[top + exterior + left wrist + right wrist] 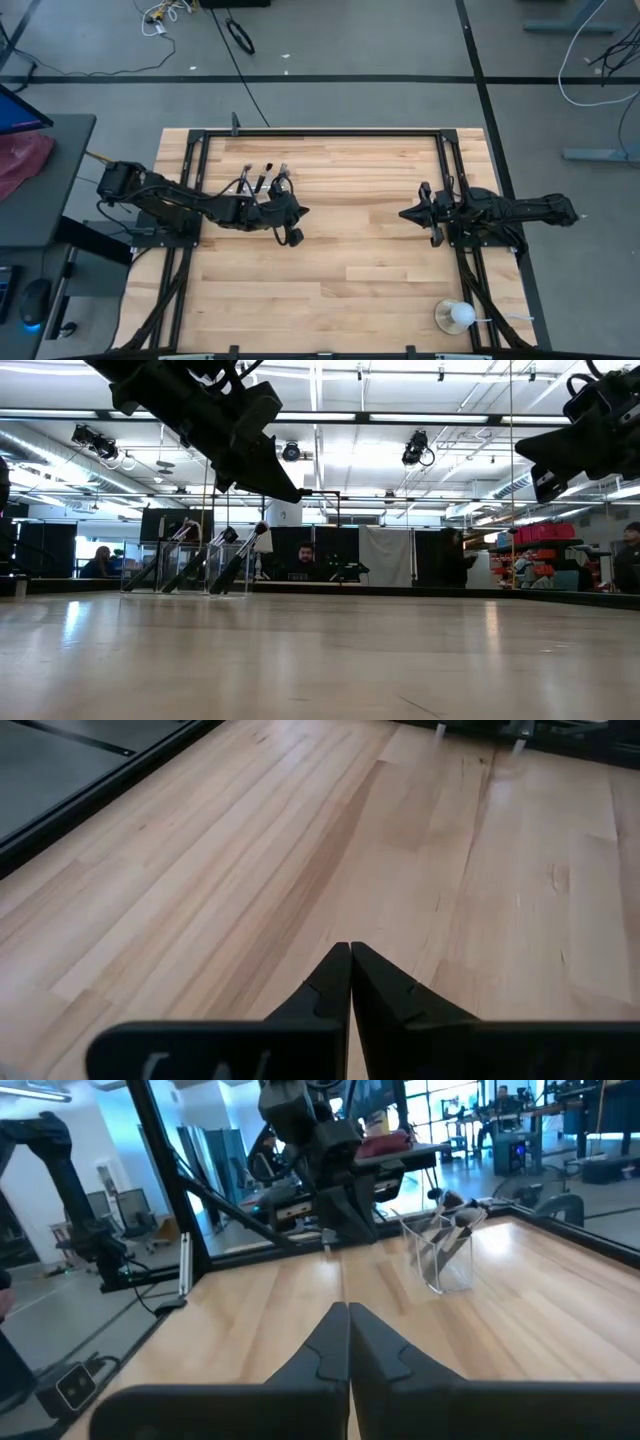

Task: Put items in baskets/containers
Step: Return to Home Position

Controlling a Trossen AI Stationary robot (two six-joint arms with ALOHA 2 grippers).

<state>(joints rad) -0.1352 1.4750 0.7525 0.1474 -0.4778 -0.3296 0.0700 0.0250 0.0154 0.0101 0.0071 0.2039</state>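
Observation:
The clear plastic brush holder (264, 184) stands on the far left part of the table. Three dark makeup brushes (238, 560) lean inside it, heads up, tilted toward the table's right. The holder (445, 1252) also appears in the right wrist view. My left gripper (300, 212) hovers above the table just near and right of the holder, shut and empty (350, 952). My right gripper (404, 214) hangs over the right half of the table, shut and empty (348, 1310), pointing toward the left arm. No other brushes are visible.
A white round ball on a dish (458, 316) sits near the table's near right corner. Black frame rails (448, 170) run along the left, right and far sides. Bare wood (350, 260) lies between the two arms. People show in the room beyond the table.

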